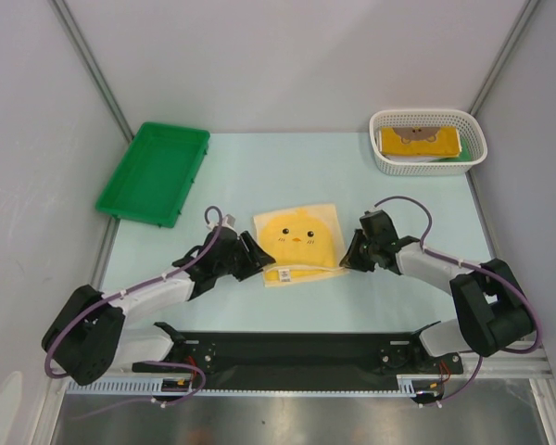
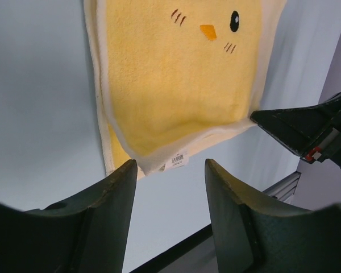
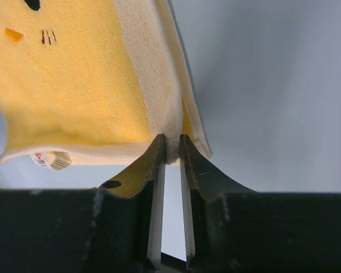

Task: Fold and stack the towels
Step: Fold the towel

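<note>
Yellow towel (image 1: pixel 296 239) is pinched at one corner by my right gripper (image 3: pixel 171 140); my left gripper (image 2: pixel 170 166), jaws wide, should bite the other near corner squarely.

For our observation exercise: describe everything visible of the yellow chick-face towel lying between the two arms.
The yellow towel is fluffy-looking cloth with a cream border and a chick face: black eyes, orange beak, cheek dashes. It lies flat on the table, doubled at its near edge, white label there. The right gripper pinches its near right corner in its jaws; the open left gripper hangs clear.
</note>
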### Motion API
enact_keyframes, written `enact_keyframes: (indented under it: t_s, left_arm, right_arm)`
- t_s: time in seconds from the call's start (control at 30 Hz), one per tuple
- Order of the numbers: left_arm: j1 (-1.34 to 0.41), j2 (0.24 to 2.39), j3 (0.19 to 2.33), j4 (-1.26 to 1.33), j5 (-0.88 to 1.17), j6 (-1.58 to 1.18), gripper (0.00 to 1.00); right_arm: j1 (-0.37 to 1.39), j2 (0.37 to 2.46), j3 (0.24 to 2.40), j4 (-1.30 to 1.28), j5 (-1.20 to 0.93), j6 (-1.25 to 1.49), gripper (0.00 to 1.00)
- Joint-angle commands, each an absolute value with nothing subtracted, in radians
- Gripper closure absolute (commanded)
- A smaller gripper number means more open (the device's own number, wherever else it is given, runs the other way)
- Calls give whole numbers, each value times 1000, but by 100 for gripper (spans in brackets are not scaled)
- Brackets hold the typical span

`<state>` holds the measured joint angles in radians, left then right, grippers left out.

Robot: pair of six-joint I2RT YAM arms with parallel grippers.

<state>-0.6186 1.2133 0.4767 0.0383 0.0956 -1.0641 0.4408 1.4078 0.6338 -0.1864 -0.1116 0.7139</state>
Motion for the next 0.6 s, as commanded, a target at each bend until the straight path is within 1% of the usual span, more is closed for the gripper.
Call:
enact_keyframes:
  t_s: [0.0,0.3,0.57]
  left_arm:
    - [-606,1226,463,61,87,-1101,44]
    - [-604,1290,442,126,113,-1143,44]
    - [-597,1316,456,132,118,-1167,46]
  right_arm:
    - [457,1382,627,-170,-90,710,83]
    - [471,1367,623,-178,-75,707,83]
    - [485,1364,623,-178,-71,704,83]
